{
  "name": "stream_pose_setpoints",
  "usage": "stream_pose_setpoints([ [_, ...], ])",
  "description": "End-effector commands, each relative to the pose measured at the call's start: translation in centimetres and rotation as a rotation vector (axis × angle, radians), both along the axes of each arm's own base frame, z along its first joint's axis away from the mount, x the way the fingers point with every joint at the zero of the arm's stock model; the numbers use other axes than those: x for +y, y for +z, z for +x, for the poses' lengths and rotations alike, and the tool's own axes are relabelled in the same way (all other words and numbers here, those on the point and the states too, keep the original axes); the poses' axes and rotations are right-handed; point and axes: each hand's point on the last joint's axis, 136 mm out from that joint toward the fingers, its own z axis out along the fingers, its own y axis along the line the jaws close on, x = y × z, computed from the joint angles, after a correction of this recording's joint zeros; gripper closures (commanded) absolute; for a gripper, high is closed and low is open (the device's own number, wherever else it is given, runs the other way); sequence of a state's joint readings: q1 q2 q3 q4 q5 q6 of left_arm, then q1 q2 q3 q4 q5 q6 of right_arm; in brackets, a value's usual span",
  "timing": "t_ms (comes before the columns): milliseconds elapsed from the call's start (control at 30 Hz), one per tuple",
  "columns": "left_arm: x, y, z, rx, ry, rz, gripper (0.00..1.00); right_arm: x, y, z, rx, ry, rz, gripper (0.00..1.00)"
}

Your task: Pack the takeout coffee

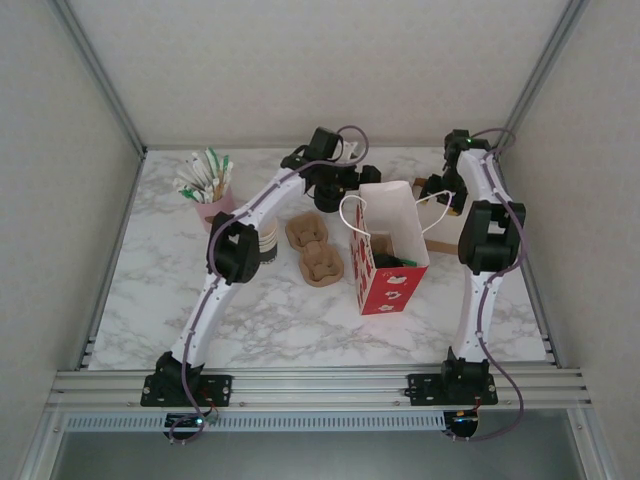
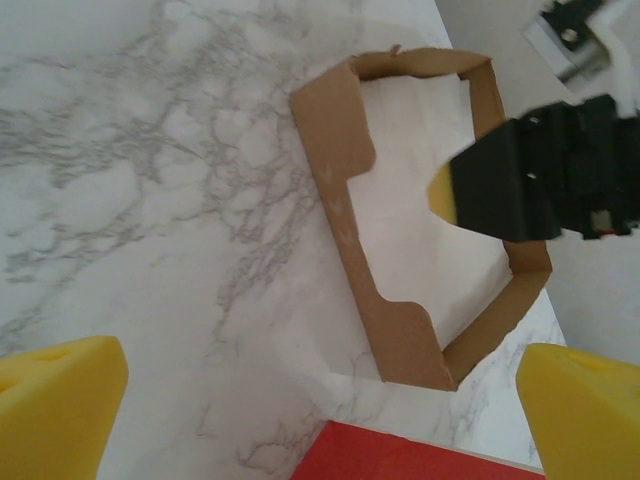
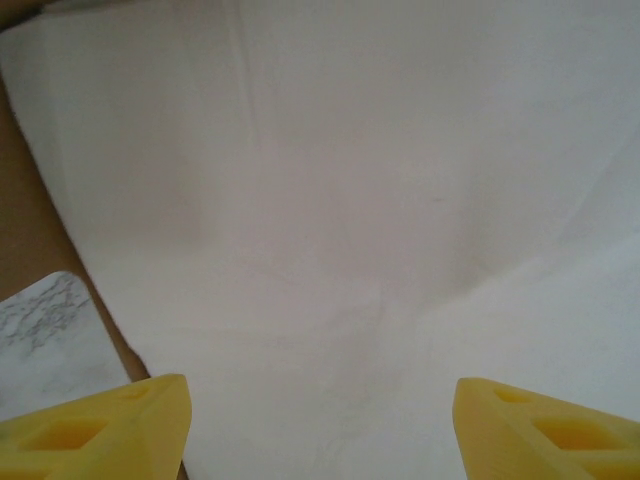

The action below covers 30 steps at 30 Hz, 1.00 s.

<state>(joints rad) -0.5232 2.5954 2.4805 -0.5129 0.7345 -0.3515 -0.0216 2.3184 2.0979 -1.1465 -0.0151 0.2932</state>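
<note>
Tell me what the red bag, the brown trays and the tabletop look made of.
Red bag: paper, printed outside, white creased inside. Brown trays: probably moulded pulp, matte, dimpled pockets. Tabletop: grey-veined marble look, smooth; real stone or printed film, cannot tell.

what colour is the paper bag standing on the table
The paper bag is red with white motifs outside, white inside; clearest in the top external view.

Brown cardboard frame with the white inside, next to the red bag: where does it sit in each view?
Top external: brown cardboard frame right of the red bag.
Left wrist: frame centre-right, above the red bag's edge.
Right wrist: brown rim down the left edge, white inside before the right pincer.
Shared landmark: marble tabletop.
</note>
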Motion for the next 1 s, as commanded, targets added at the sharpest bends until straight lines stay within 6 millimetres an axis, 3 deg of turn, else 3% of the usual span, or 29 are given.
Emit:
stream_pose_setpoints([
  [0,-0.7,0.0,-0.2,-0.011,-0.028,-0.016,0.01,0.0,-2.0,-0.7,0.075,0.026,-0.008,0.30],
  [167,-1.0,0.0,-0.3,-0.008,-0.030,-0.020,0.01,0.2,-5.8,-1.4,0.161,0.027,0.007,0.30],
  [300,-1.4,0.2,-0.5,-0.012,-0.033,-0.025,0.01,0.2,-7.2,-1.7,0.190,0.033,0.004,0.30],
  [667,-1.6,0.3,-0.5,-0.011,-0.028,-0.031,0.01,0.2,-3.0,-0.4,0.087,0.043,0.004,0.47],
  [967,-1.6,0.3,-0.6,-0.013,-0.029,-0.026,0.02,0.5,-1.0,0.1,0.039,0.042,0.020,0.59],
])
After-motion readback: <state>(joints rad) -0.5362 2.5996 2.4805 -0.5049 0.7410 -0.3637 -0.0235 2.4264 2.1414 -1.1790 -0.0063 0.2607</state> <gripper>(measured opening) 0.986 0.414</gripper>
